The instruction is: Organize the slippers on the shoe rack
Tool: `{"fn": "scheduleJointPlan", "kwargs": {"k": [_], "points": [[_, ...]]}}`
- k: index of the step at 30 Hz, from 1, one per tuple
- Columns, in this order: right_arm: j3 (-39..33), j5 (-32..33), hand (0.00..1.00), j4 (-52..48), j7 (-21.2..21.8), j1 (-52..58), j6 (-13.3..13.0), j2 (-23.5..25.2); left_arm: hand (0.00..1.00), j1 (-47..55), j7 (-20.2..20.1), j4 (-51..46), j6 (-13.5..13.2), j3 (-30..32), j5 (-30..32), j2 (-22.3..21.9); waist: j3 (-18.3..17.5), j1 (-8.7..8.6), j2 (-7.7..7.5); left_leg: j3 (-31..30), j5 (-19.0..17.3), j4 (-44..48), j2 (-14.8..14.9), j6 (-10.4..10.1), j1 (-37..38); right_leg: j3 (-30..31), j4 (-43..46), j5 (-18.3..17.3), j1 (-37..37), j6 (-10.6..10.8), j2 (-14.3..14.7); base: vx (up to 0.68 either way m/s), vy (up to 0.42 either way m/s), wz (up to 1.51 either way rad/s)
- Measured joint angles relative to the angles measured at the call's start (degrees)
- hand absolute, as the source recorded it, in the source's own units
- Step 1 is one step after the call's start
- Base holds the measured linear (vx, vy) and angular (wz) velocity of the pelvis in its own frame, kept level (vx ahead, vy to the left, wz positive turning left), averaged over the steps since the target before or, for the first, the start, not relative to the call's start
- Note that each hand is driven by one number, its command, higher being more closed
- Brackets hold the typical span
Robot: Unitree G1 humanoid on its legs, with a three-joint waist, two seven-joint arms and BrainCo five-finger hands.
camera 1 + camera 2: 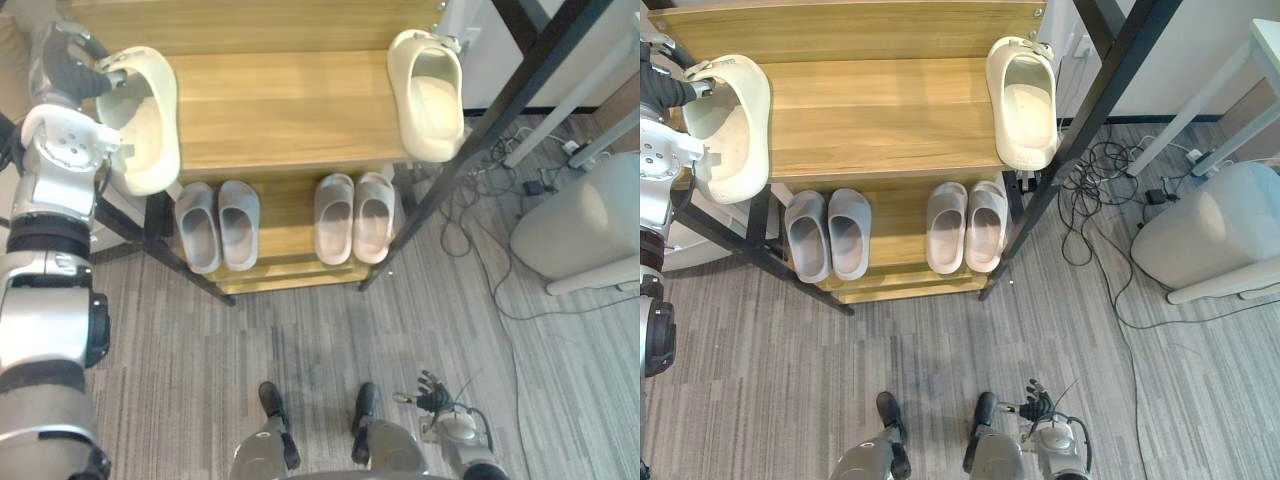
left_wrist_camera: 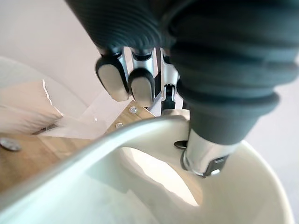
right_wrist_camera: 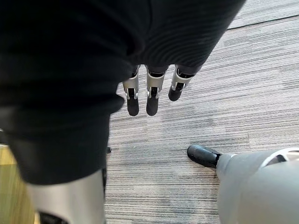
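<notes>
Viewed from above at a wooden shoe rack (image 1: 280, 110). Pinches a cream slipper (image 1: 145, 130) in the left hand (image 1: 72, 68) at the upper shelf's left end: thumb inside the rim, fingers apparently curled over it, though seen too close to be sure. Overhangs the shelf's side edge, well apart from the matching slipper (image 1: 428, 95) at the right end. Hangs the right hand (image 1: 432, 392) low near the floor, fingers loose, holding nothing. Risks a fall off the side if let go here, with little shelf underneath; might then clip the grey pair (image 1: 198, 228) on the lower shelf.
</notes>
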Motion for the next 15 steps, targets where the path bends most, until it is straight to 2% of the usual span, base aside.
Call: {"fn": "scheduleJointPlan", "kwargs": {"k": [6, 12, 15], "points": [[0.00, 0.01, 0.00, 0.01, -0.08, 0.27, 0.03, 0.07, 1.00, 0.13, 0.26, -1.40, 0.22, -0.17, -0.12, -2.36, -0.01, -0.15, 0.00, -0.09, 0.24, 0.00, -0.08, 0.32, 0.14, -0.08, -0.06, 0.27, 0.26, 0.02, -0.08, -0.03, 0.000, 0.01], [1.33, 0.00, 0.00, 0.02, -0.44, 0.38, 0.06, 0.67, 1.00, 2.23, 1.25, -8.10, 0.62, -2.92, -0.49, -7.67, -0.02, -0.25, 0.01, -0.27, 0.27, -0.02, -0.27, 0.36, 1.02, -0.30, -1.26, 0.82, 1.81, 0.16, -0.11, -0.03, 0.003, 0.01], [1.60, 0.01, 0.00, 0.02, -0.67, 0.44, 0.08, 1.53, 1.00, 2.22, 1.28, -9.38, 0.59, -3.32, -0.50, -9.96, -0.08, -1.03, 0.12, 0.11, 0.27, -0.03, -0.31, 0.36, 1.07, 0.12, -1.28, 1.01, 1.61, 0.17, -0.12, -0.04, 0.003, -0.06]]}}
